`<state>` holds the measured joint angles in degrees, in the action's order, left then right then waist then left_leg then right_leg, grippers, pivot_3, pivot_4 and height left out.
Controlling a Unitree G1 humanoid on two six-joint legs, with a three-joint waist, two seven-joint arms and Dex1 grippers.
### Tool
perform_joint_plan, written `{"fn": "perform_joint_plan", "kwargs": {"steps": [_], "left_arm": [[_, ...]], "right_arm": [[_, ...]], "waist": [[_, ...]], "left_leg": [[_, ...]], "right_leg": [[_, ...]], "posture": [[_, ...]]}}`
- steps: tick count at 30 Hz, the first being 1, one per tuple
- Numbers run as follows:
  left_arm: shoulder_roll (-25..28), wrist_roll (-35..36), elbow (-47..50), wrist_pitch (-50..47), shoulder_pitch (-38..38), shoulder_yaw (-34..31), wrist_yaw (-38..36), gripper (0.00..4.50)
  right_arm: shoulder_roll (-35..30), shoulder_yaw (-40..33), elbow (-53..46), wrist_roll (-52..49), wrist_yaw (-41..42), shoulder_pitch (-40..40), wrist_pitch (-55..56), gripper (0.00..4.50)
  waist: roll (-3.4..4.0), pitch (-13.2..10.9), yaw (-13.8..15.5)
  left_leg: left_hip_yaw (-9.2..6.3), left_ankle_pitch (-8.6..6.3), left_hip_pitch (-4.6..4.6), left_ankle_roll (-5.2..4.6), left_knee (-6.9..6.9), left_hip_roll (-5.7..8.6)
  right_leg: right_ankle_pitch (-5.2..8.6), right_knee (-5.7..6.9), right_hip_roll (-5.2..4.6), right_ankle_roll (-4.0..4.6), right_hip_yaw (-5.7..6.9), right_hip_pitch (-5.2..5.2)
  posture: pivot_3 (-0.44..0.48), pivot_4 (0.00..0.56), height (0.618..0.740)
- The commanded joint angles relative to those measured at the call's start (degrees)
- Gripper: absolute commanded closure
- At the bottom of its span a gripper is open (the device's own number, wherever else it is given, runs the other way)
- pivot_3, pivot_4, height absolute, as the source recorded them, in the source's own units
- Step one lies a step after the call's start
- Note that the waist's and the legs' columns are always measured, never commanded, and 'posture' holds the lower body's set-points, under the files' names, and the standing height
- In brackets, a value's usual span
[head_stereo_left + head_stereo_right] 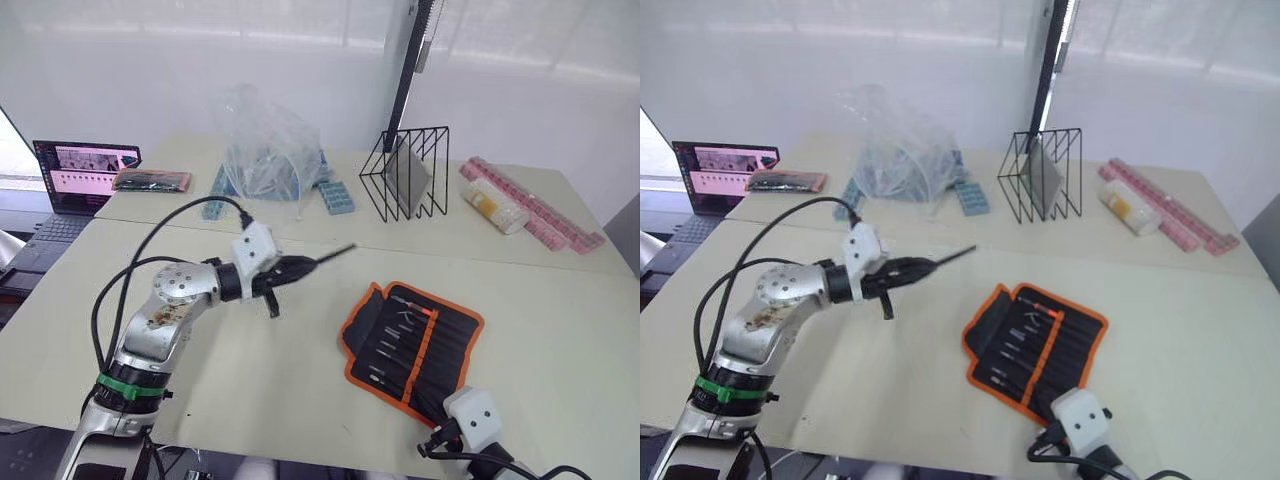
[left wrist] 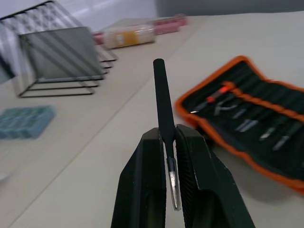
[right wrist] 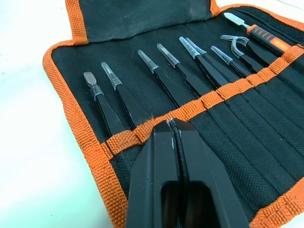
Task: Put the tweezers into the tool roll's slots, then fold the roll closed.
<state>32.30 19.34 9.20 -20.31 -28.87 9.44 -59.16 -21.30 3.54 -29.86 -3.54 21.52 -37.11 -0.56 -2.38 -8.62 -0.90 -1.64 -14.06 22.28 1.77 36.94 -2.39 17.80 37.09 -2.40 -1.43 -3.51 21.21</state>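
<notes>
The tool roll [image 1: 410, 345] lies open on the table at the front right, black with orange trim. Several black tweezers [image 3: 161, 83] sit in its slots [image 3: 247, 123], their capped tips pointing out past the orange strip [image 3: 223, 91]. An orange-handled tool [image 3: 268, 38] sits at one end of the row. My left gripper [image 2: 170, 133] is shut on another black tweezers [image 2: 161, 95], held above the table left of the roll and pointing toward the wire rack. My right gripper [image 3: 172, 124] is shut with nothing in it, just over the roll's orange strip.
A black wire rack [image 1: 405, 172] stands behind the roll. A clear plastic bag [image 1: 265, 150] and blue boxes [image 1: 335, 195] lie at the back centre. Pink boxes [image 1: 535, 210] and a bottle [image 1: 495, 205] are at the back right. A laptop [image 1: 75, 180] and a small pouch [image 1: 152, 180] lie at the back left.
</notes>
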Motion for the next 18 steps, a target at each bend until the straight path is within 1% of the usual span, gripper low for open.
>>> {"fn": "perform_joint_plan", "kwargs": {"steps": [1,5,8,13,18], "left_arm": [[0.4,2.6,-0.2,-0.2,-4.0,3.7,-9.1,4.48],[-1.4,0.7,-5.3,1.9,-8.8,7.8,-14.2,4.48],[-2.7,-3.0,-9.1,5.8,-11.2,11.4,-16.5,4.48],[-4.7,-10.5,-12.8,13.4,-13.4,17.4,-17.9,4.48],[-6.6,-17.9,-15.6,19.6,-15.8,21.4,-16.7,4.48]], "right_arm": [[-0.7,-0.2,3.3,0.7,0.1,-2.1,-3.8,4.50],[-0.5,-0.3,2.4,0.9,-0.6,-3.4,-3.7,4.50],[-0.3,-0.5,1.6,1.1,-1.4,-4.7,-3.6,4.50],[0.0,-0.7,0.7,1.1,-2.1,-5.9,-3.6,4.50],[0.1,-0.7,0.7,0.9,-2.5,-6.0,-3.7,4.50]], "waist": [[0.02,0.0,0.1],[0.06,0.0,0.2],[0.07,0.0,0.4],[0.07,0.0,0.6],[0.07,0.0,0.9]], "left_leg": [[0.02,0.00,0.00,0.00,0.00,0.01],[0.04,0.02,0.00,-0.03,0.01,0.04],[0.03,0.03,0.02,-0.05,0.00,0.11],[0.03,0.00,0.11,-0.10,0.00,0.29],[0.03,-0.01,0.13,-0.13,0.01,0.34]], "right_leg": [[0.05,0.01,0.02,-0.08,-0.01,0.01],[0.14,0.01,0.08,-0.23,-0.03,0.00],[0.17,0.01,0.06,-0.29,-0.03,0.01],[0.10,0.00,-0.05,-0.16,-0.08,0.04],[0.11,0.00,-0.08,-0.17,-0.09,0.04]], "posture": [[0.000,0.150,0.720],[0.000,0.150,0.720],[0.000,0.150,0.720],[0.000,0.150,0.720],[0.000,0.150,0.720]]}}
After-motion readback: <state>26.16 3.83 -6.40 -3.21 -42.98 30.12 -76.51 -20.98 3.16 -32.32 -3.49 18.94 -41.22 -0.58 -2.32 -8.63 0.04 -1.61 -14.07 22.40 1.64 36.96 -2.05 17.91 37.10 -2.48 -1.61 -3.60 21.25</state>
